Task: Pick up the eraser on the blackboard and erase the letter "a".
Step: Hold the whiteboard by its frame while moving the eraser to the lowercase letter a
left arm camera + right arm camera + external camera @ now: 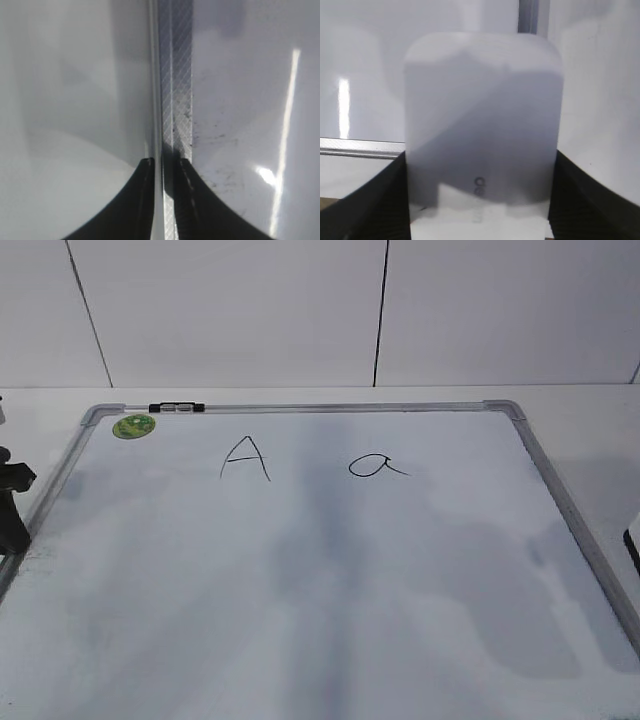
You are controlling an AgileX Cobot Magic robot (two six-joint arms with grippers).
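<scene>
- From the exterior view I see the blackboard [300, 580] filling most of the frame, its grey frame running along the top and down both sides; the lower edge is cut off by the bottom of the picture.
- The letter "a" [377, 466] sits in the upper middle of the board, unsmudged, to the right of a capital "A" [245, 458].
- A green sticker [133, 426] sits in the board's upper left corner, and a small black-and-silver clip [176, 408] lies on the top rail just right of it.
- The left gripper [162, 167] shows at the far left edge of the exterior view only as a dark shape, mostly cut off.
- In the left wrist view its two dark fingers [145, 200] stand close together on either side of the board's metal rail; whether they actually pinch it I cannot tell.
- I see grey smudges on the board surface to the right of that rail.
- The eraser [482, 125] fills the middle of the right wrist view, blurred, with grey lettering near its lower end that I cannot read.
- The right gripper [480, 200] has its jaws spread wide and clamped on the eraser's two long sides.
- In the exterior view only a bit of the eraser shows at the right edge, white with a dark edge.
</scene>
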